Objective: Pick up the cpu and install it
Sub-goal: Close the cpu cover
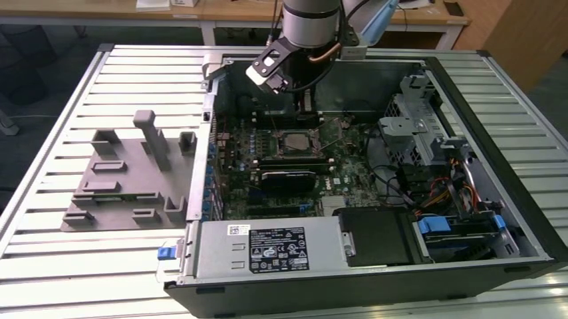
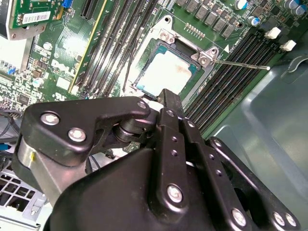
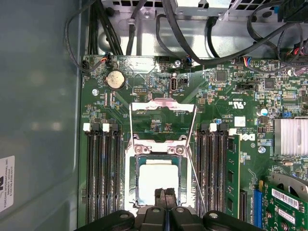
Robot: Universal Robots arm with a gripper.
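The cpu (image 3: 156,180), a flat square chip with a silver-white top, lies in the motherboard socket; it also appears in the second wrist view (image 2: 166,76) and in the exterior view (image 1: 293,141). The socket's metal load plate (image 3: 163,109) stands hinged open beyond it, and the thin lever (image 2: 240,64) sticks out to one side. My gripper (image 3: 164,195) hovers just over the near edge of the cpu, its two black fingers pressed together with nothing between them. The same fingertips (image 2: 169,95) are seen in the second wrist view above the chip's rim.
The open computer case (image 1: 497,153) lies on a slatted metal table. Memory slots (image 3: 103,178) flank the socket on both sides. Cables (image 3: 192,43) run along the case wall. Grey holder blocks (image 1: 124,186) sit at the exterior view's left. A drive cage (image 1: 417,133) stands at the right.
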